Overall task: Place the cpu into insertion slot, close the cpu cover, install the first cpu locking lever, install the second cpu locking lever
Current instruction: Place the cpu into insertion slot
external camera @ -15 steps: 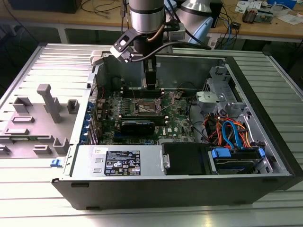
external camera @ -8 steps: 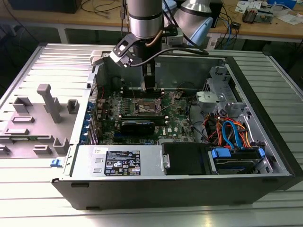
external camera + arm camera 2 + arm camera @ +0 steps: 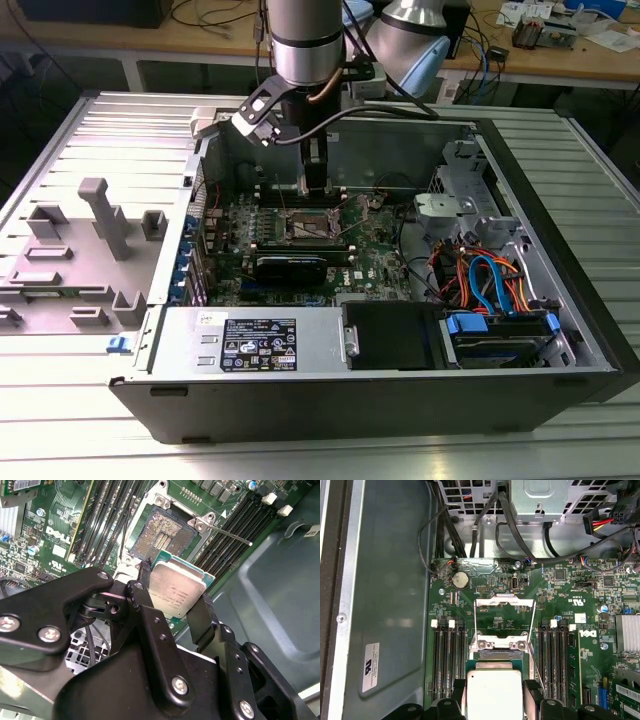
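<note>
**CPU placement, chip held above the socket.** The jaws are clamped on two opposite edges of the cpu. Its metal top faces the wrist cameras as it hangs over the insertion slot without touching it (the slot's grid of contacts lies bare). The cpu cover stands swung up, clear of the opening. A thin locking lever juts free beside the memory slots.

Judged from this pose, good placement calls for three things:
- squaring the chip's edges to the socket frame;
- keeping the chip level;
- lowering it straight down with no sideways slide across the contacts, and releasing only once it sits flat.

In the exterior view the work lies deep inside an open computer case on a ribbed metal table. A grey moulded fixture sits toward the exterior view's left, and a wooden table strewn with cables stands behind.
</note>
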Controlling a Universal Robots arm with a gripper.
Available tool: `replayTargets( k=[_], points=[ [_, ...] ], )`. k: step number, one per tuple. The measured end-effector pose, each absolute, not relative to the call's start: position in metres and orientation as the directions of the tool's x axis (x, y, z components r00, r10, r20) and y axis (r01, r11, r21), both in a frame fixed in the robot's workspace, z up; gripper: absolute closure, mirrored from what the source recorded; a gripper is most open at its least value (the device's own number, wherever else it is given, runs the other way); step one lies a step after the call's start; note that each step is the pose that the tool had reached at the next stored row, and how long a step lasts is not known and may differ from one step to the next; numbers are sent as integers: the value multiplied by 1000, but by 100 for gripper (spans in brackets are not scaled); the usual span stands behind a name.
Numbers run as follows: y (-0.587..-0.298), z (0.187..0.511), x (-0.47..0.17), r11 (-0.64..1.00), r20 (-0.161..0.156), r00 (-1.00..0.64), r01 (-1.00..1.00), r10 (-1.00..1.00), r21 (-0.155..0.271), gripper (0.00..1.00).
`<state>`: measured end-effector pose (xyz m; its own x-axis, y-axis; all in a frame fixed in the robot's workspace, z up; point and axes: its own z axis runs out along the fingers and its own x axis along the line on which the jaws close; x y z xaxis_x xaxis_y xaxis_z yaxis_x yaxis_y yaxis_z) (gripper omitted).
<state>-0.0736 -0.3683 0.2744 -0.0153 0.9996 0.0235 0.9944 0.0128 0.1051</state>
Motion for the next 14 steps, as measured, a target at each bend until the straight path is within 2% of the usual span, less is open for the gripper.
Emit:
replayTargets(
  k=[14],
  points=[
    [-369, 264, -74, 13, 23, -16, 993, 1000, 115, 46]
  ],
)
